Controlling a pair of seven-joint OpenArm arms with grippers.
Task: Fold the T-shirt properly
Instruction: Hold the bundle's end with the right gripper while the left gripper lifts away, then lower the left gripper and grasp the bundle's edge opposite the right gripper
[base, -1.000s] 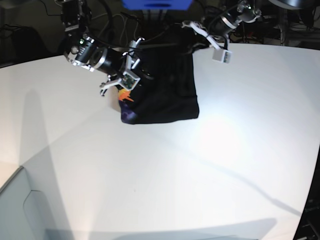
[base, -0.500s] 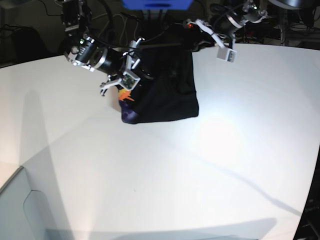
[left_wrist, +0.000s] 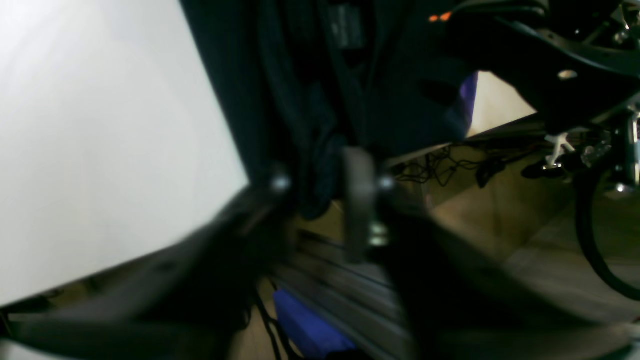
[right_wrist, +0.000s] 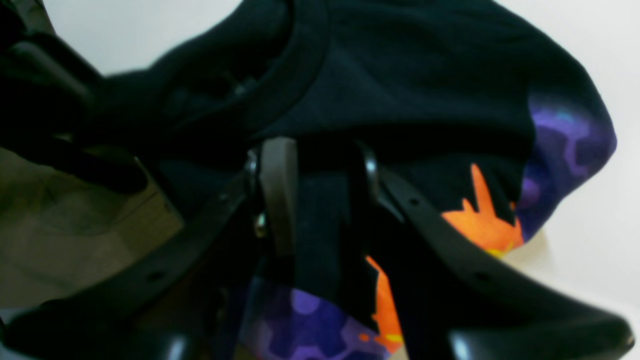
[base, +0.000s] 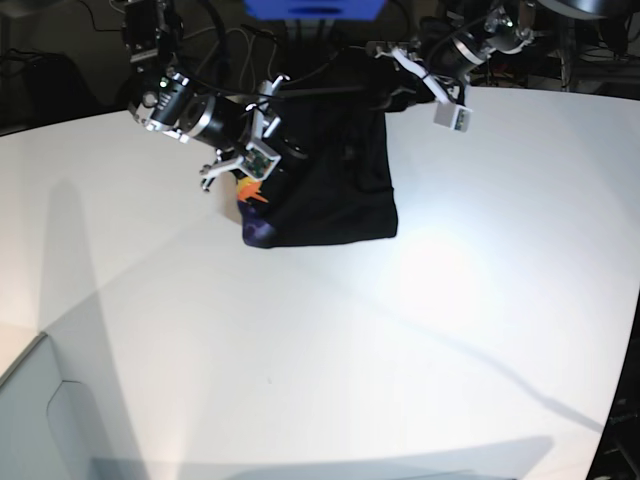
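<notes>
Table edge: the black cloth T-shirt (base: 330, 180) sits at the far rim of your white table (base: 350, 360), and its top drapes over that rim toward the dark clutter of cables behind.
Open room: you have bare white surface in front of the shirt and out to both sides; behind it, past the rim, is only a blue block (base: 313, 8) and wiring.
Right arm: it comes in low from the far left of the base view, forearm angled down toward the shirt's left border.
Right gripper (right_wrist: 312, 192): you see its jaws narrowly parted with a band of black cloth showing beneath them, the orange and purple print bunched just below.
Left arm: it reaches in from the far right of the base view, held above the rim over the shirt's upper right corner.
Left gripper (left_wrist: 330, 192): dark cloth lies in the narrow gap between its fingers, but the wrist view is blurred and you cannot tell whether they clamp it.
Shirt lie: its long axis runs from the far rim toward you; the near hem lies flat and roughly square to you.
Shirt print: the orange and purple patch (base: 254, 208) shows at the near left corner and farther back along the left border, turned up beside the right gripper.
</notes>
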